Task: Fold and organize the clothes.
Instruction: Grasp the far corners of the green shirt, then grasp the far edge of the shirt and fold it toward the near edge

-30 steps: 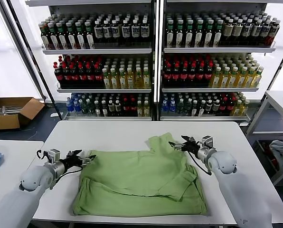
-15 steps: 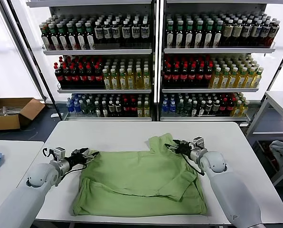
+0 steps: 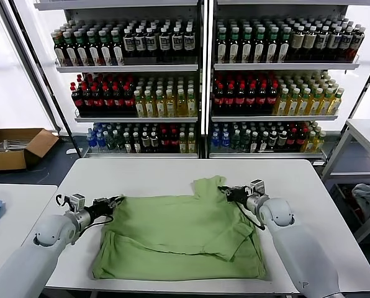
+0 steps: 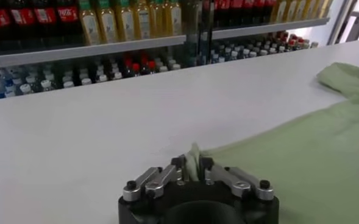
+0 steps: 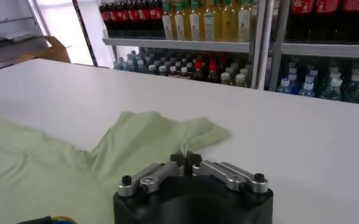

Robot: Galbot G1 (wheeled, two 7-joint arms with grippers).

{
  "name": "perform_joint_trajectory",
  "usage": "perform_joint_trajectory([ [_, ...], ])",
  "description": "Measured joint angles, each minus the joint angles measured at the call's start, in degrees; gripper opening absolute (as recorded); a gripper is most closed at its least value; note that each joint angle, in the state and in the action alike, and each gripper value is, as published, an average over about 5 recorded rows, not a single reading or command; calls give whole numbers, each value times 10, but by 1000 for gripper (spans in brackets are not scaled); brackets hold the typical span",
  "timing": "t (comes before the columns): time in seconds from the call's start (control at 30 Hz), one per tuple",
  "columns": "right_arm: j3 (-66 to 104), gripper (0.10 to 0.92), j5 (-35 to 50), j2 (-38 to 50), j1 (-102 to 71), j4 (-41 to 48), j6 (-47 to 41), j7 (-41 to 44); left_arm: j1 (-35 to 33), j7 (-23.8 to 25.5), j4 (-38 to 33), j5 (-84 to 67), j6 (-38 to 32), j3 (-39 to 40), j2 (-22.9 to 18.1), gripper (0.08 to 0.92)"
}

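While your robot faces the drink shelves (image 3: 203, 81) | green polo shirt (image 3: 179, 233) lies on the white table (image 3: 148, 174), long axis left-right, sleeve (image 3: 208, 186) pointing shelfward | left gripper (image 3: 115, 201) pinches its left edge | right gripper (image 3: 225, 192) pinches fabric beside that sleeve.

Shelves (image 3: 200, 65) packed with rows of bottled drinks (image 3: 141, 99) line the far wall behind a white table (image 3: 154, 174). An open cardboard box (image 3: 14, 146) sits on the floor at far left. Another white table (image 3: 365, 130) stands at right, with grey cloth (image 3: 368, 198) below it.
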State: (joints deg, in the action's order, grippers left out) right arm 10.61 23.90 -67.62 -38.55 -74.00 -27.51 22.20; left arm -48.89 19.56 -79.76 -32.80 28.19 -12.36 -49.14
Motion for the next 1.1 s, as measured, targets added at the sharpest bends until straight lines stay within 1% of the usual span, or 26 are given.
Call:
perform_joint_trajectory([
  [0.07,4,106,6,2,-5,-12,-2,-3,-4,-2,-5,2,0,-3,-1,122],
  [0.13,9,106,14,3,-11,-26,-4,-6,-8,-5,-12,4,0,-7,-1,96],
  [0.33,32,106,41,14,-40,-88,-6,-16,-29,-17,-47,8,-2,-28,1,90],
  [0.53,70,106,64,31,-99,-170,-3,-24,-65,-32,-107,9,-6,-68,7,90],
  [0.87,162,106,84,48,-264,-329,12,-26,-157,-56,-219,17,3,-153,8,90],
  [1.1,219,106,70,55,-410,-411,47,-25,-251,-56,-292,39,12,-214,-3,90],
])
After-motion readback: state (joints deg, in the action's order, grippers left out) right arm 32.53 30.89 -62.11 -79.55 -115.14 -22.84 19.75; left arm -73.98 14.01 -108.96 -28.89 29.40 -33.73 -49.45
